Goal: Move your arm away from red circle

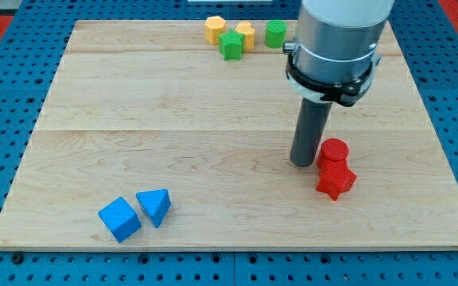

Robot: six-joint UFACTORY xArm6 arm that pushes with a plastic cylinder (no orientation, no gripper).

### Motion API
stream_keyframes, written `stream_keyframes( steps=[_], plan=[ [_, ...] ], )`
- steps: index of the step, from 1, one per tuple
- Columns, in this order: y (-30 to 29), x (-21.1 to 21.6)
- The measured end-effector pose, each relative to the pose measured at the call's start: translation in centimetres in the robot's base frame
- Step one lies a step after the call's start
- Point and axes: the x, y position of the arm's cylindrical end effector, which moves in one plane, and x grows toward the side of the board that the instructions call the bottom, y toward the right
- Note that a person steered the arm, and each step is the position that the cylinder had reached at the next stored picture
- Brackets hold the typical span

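The red circle [334, 151] stands on the wooden board [173, 135] at the view's right, touching a red star-shaped block [336, 180] just below it. My tip [301, 163] rests on the board right beside the red circle, on its left, very close or touching. The rod rises from it into the grey arm body [336, 44] above.
A yellow hexagon [215, 29], a yellow block [246, 34], a green star [231, 45] and a green circle [275, 33] cluster at the view's top. A blue cube [119, 218] and a blue triangle [154, 206] sit at the bottom left.
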Motion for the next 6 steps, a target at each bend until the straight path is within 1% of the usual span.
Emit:
stream_keyframes(
  steps=[3,4,5,6],
  plan=[
    [-0.9,0.0],
    [-1.6,-1.9],
    [-1.6,-5.7],
    [3.7,-11.6]
  ],
)
